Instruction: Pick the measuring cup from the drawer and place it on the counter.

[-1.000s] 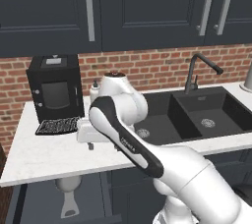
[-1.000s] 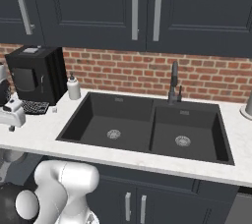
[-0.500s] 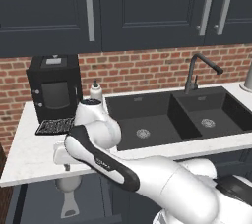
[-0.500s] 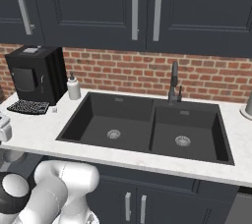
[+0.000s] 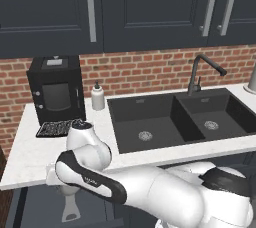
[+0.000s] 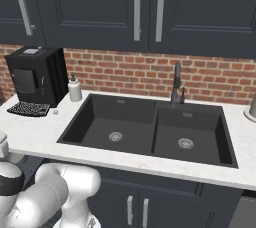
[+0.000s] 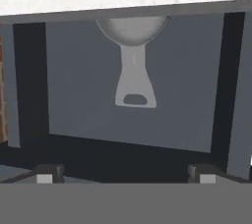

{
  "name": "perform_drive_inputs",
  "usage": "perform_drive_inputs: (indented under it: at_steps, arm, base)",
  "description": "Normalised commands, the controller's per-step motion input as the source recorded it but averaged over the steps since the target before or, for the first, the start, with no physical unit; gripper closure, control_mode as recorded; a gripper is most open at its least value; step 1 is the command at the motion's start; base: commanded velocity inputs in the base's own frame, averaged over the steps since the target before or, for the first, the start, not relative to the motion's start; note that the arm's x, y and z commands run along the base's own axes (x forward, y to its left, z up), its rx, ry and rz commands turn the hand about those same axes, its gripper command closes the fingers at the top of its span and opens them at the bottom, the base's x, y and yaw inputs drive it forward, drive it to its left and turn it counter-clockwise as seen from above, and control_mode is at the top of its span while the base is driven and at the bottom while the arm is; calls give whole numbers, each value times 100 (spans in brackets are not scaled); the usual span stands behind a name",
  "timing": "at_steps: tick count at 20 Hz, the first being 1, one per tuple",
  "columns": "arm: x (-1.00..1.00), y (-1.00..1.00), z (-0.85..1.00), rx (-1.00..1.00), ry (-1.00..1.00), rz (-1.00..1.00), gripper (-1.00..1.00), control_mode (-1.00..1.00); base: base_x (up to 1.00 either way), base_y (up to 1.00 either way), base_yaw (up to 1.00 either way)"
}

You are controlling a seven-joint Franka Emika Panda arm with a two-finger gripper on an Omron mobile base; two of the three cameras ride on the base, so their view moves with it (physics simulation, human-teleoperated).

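The measuring cup (image 7: 134, 78) lies flat in the open drawer (image 7: 74, 90). Its round light-grey bowl sits partly under the counter's edge, and its long handle with the hole points toward me. In the left base view its handle (image 5: 70, 207) shows in the drawer (image 5: 30, 207) at the lower left. My gripper (image 7: 125, 176) is open, level with the drawer's front and short of the handle, with nothing between its fingertips (image 7: 47, 174). The white counter (image 5: 30, 154) runs above the drawer, and my hand hangs just above its front edge.
On the counter stand a black coffee machine (image 5: 55, 89), a white soap bottle (image 5: 98, 97) and the black double sink (image 5: 175, 117) with its tap (image 5: 200, 72). My own arm curls across the cabinet fronts below the counter. Dark drawer walls (image 7: 29, 80) flank the cup.
The arm swung left and down, from over the counter near the soap bottle to the counter's front edge above the open drawer. The cup has not moved.
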Motion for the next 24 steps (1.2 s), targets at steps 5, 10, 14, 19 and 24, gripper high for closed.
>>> perform_drive_inputs:
  at_steps: [5,10,14,19,24]
  arm:
    - [-11,41,-68,-2,0,2,-100,-100]
    - [-16,44,-61,-5,0,6,-100,-100]
    - [-3,37,-37,-1,0,2,-100,-100]
    - [0,27,-27,-1,0,3,-100,-100]
    - [0,14,-26,0,2,4,-100,-100]
  base:
    - [0,0,0]
    - [0,0,0]
    - [0,0,0]
    - [0,0,0]
    - [0,0,0]
